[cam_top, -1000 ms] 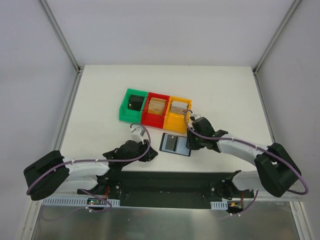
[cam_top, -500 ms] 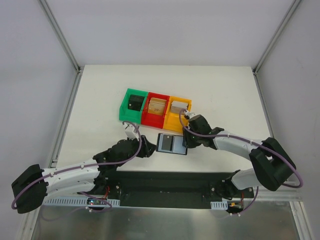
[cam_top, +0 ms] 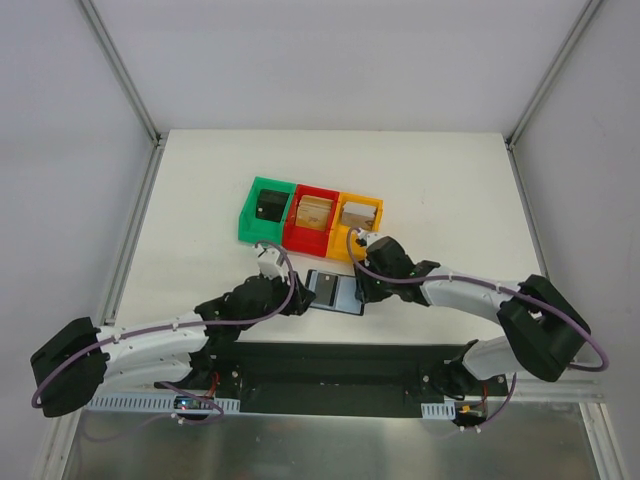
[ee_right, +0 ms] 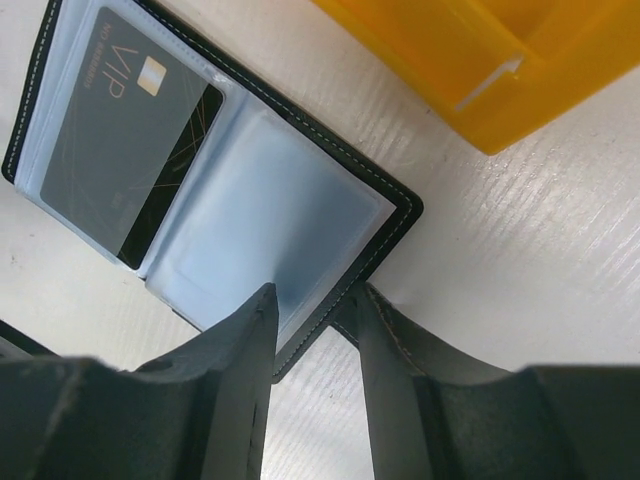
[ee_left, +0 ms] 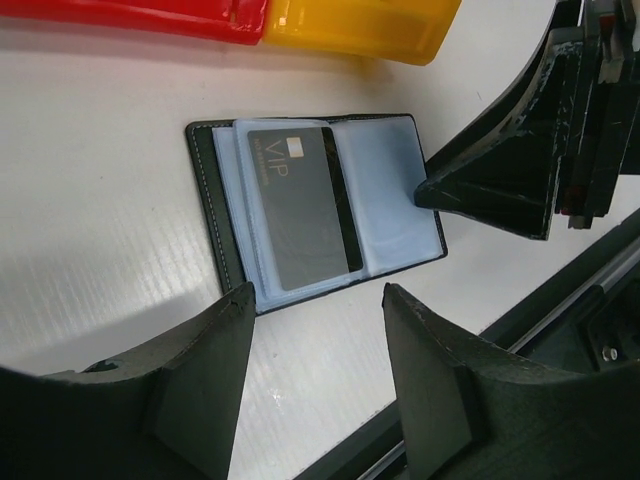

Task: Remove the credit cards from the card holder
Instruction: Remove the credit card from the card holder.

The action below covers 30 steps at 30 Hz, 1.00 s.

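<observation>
1. Left gripper (ee_left: 318, 300): jaws released, nothing between them. It hovers low over the table (ee_left: 100, 250), with its tips just short of the near rim of the card holder (ee_left: 385, 200).
2. Right gripper (ee_right: 312, 295): jaws partly parted and astride the holder's right rim. One finger bears on the clear sleeve. The other stands outside the stitched edge. This reads as a pin-down rather than a pinch, with nothing clamped.
3. The card holder lies open and flat between the two grippers, plastic sleeves facing up. It sits just in front of the red bin (ee_left: 130, 15) and the yellow bin (ee_left: 360, 25), touching neither.
4. One dark card (ee_left: 300, 205) marked VIP sits in the left sleeve. The right sleeve looks empty. Any cards behind it are hidden.
5. Handling, as a judgement: the holder is light, thin and floppy at the fold, so it would likely skid on the smooth table unless held down. The sleeves are soft and glossy, a poor surface to grip. The card is stiff, slick and snug in its pocket.
6. Where to take hold: keep the right flap pinned and pinch the card by whichever edge is free at the sleeve mouth. I cannot tell for sure which side that is. Draw the card out flat, along the sleeve.
</observation>
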{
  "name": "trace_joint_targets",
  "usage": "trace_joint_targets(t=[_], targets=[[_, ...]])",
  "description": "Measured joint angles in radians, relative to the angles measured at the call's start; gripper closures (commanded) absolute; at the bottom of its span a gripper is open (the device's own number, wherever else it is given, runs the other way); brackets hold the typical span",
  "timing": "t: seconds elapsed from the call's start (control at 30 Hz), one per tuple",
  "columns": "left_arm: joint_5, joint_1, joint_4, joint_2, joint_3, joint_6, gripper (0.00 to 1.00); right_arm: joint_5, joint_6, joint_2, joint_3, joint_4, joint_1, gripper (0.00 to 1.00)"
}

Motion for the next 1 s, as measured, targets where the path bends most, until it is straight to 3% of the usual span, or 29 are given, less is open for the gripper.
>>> trace_joint_targets(t=[0.23, 0.5, 0.63, 1.0], targets=[[0.050, 0.039, 0.027, 0.109, 0.072, 0.020, 0.45, 0.063, 0.033, -0.056, -0.001, -0.107, 0.016, 0.48], [0.144, 0.120, 0.110, 0.158, 0.066, -0.015, 0.45, 0.183, 0.063, -0.312, 0.019, -0.293, 0.016, 0.46], [0.212, 0.120, 0.159, 0.204, 0.068, -0.013, 0.45, 0.186, 0.064, -0.363, 0.019, -0.284, 0.016, 0.45], [0.385, 0.120, 0.282, 0.404, 0.161, -0.016, 0.58, -0.024, 0.164, -0.333, -0.097, -0.050, 0.011, 0.51]])
